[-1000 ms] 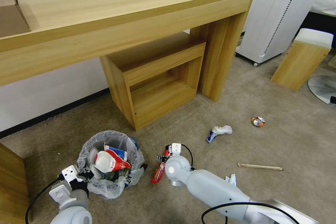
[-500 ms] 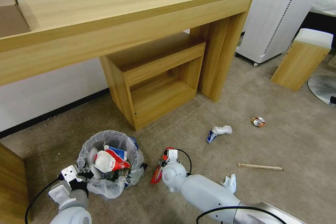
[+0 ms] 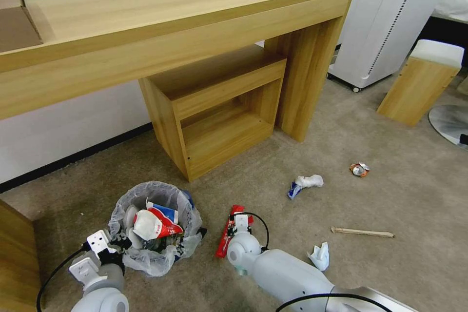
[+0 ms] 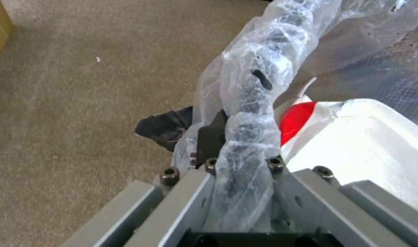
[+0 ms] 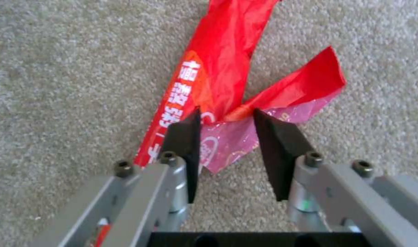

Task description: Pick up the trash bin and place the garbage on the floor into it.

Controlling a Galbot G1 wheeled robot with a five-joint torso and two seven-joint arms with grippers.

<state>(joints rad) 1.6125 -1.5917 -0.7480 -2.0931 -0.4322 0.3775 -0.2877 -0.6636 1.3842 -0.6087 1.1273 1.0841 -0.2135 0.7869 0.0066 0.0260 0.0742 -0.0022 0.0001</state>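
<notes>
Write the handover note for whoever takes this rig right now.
Left end effector: shut on the trash bin rim, by the bagged edge.
Right end effector: closing, pads either side of the red wrapper on the floor.
Done: cartons and wrappers already in the bin.
Left: red wrapper, two tissues, crushed can, wooden stick.
</notes>
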